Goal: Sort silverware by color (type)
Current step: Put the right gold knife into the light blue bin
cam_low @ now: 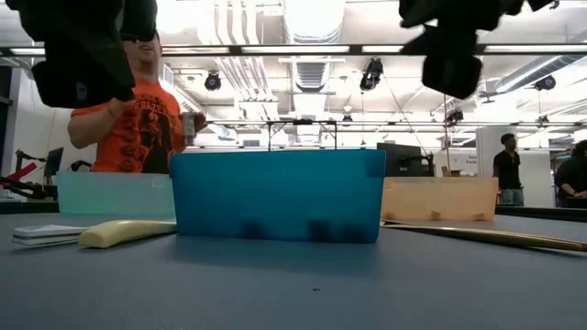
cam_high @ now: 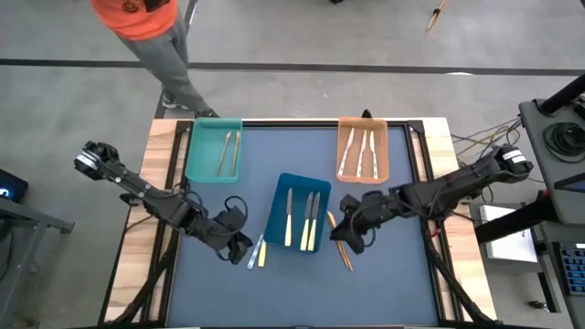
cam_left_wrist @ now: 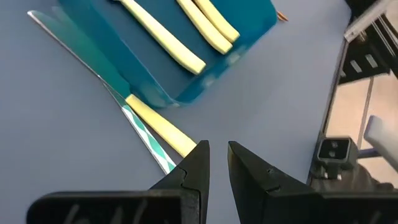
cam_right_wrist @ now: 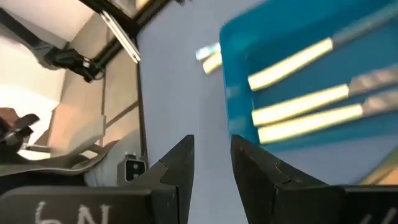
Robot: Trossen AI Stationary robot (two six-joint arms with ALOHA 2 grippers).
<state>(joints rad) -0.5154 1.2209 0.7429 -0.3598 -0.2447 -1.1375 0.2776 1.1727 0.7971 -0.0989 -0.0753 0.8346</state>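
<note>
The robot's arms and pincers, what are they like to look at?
Both arms are dark, thin and jointed, with black cables along them. The left gripper and right gripper each end in two black, wedge-shaped fingers. White lettering shows on the right wrist housing.

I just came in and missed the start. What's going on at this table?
Two robot arms are sorting silverware into trays. The blue tray holds three cream-handled pieces, the teal tray two, the orange tray three. The left gripper hangs empty, fingers slightly apart, by two loose pieces left of the blue tray. The right gripper hangs empty near gold-handled pieces on the mat.
</note>
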